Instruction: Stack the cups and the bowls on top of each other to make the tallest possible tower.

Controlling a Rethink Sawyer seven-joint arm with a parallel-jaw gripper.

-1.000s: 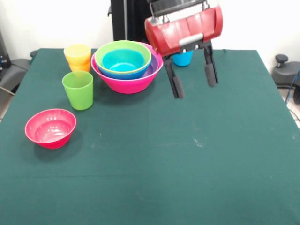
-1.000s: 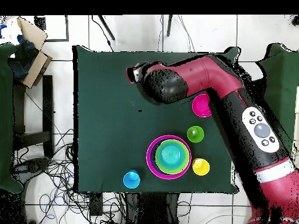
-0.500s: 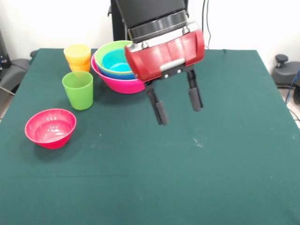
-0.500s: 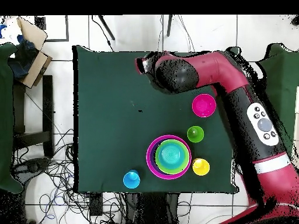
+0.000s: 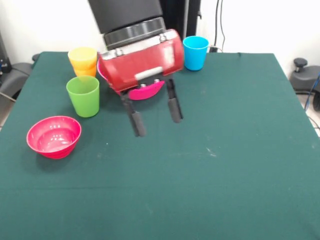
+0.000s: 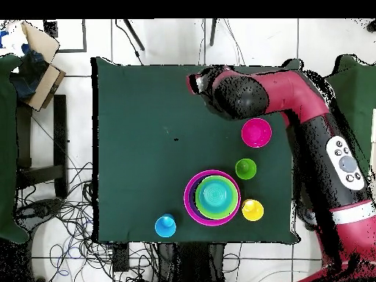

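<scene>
My gripper (image 5: 156, 116) hangs open near one edge of the table with nothing between its fingers (image 5: 137, 123). Its red body hides most of the nested bowls in the front view; only a sliver of the large pink bowl (image 5: 145, 93) shows. From overhead, the pink bowl (image 6: 188, 198) holds purple, light green and light blue bowls (image 6: 214, 195). A small red-pink bowl (image 5: 54, 136) (image 6: 256, 132) sits alone, left of the gripper in the front view. The green cup (image 5: 83, 95) (image 6: 246, 169) stands beside it. A yellow cup (image 5: 82, 55) (image 6: 252, 210) sits in an orange cup (image 5: 88, 71). The blue cup (image 5: 195, 52) (image 6: 165, 225) stands apart.
The red arm (image 6: 294, 88) reaches across the table's edge above the red-pink bowl in the overhead view. A cardboard box (image 6: 38, 60) and cables lie on the floor off the table. A chair base (image 5: 302, 70) stands beside the table.
The gripper has swung left in the front view, still open. It now covers the nested bowls and has uncovered the blue cup. No cup or bowl has moved.
</scene>
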